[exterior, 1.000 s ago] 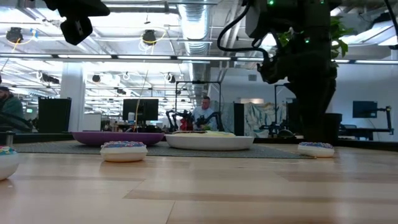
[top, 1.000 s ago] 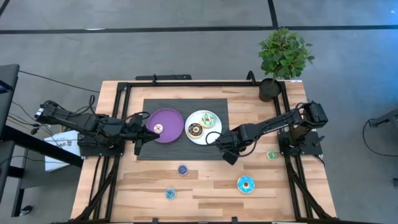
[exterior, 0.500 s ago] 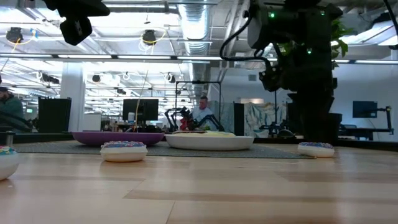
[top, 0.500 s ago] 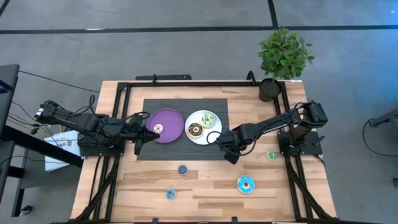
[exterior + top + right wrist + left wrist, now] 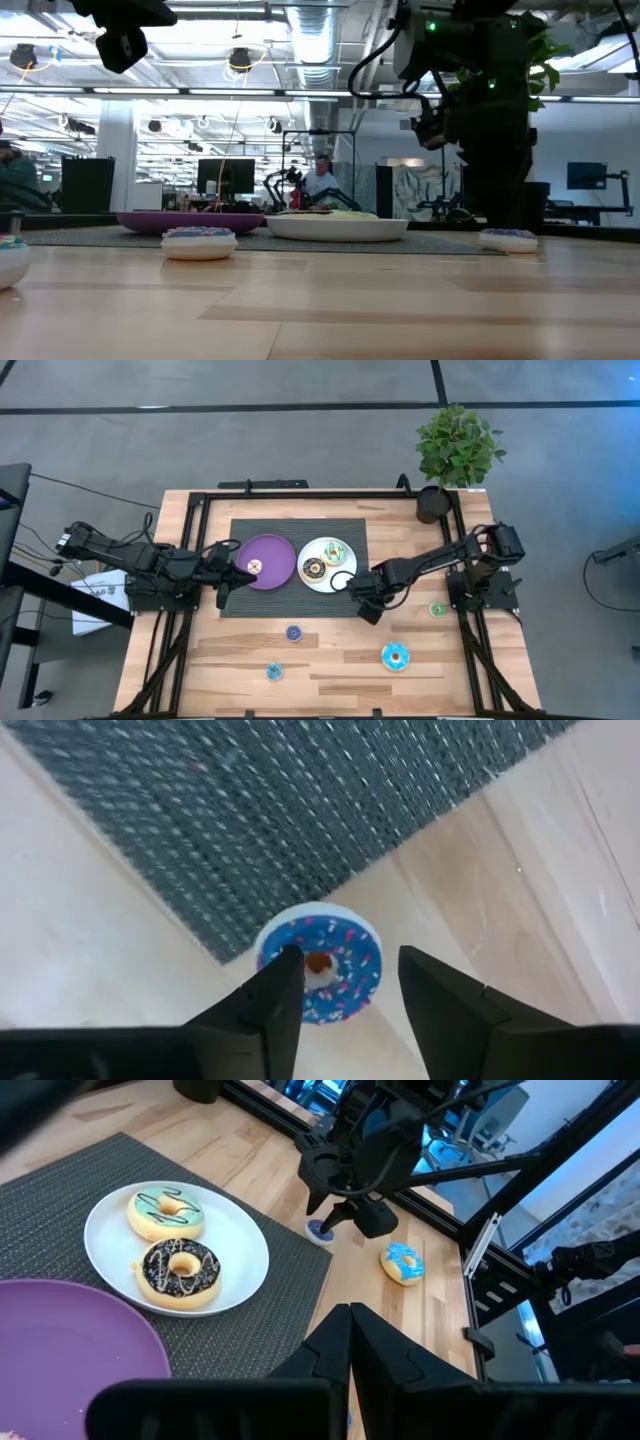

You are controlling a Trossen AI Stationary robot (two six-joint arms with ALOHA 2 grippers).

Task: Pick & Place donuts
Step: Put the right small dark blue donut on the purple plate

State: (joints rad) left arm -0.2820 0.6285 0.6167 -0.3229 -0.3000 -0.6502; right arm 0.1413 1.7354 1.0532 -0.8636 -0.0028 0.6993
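Two pincers are over the surface (image 5: 330,690), but only one is working. At the far left, the left pincer (image 5: 232,568) is clenched on nothing and waits at the nine o'clock edge of the purple plate (image 5: 275,550). Next along, the white plate (image 5: 322,582) holds a brown-iced donut (image 5: 313,569) and a light green donut (image 5: 335,552).

Further right, the right pincer (image 5: 347,955) hangs over the five o'clock corner of the dark mat (image 5: 295,530). Its fingers are parted and stand either side of a small blue sprinkled donut (image 5: 345,982), not yet gripping it. That donut lies flat on the wood, just off the mat's corner.

To my eye the ring sits a touch off-centre between the fingers, nearer one than the other. I would first shift the pincer so both pads meet the rim together, or the donut will skid. I would get low enough to catch the ring's side rather than its rounded top. Then I would squeeze gently and lift straight up before swinging toward the plates at ten o'clock, keeping clear of the mat's edge.

A green donut (image 5: 437,609) lies at three o'clock of the pincer, well apart.
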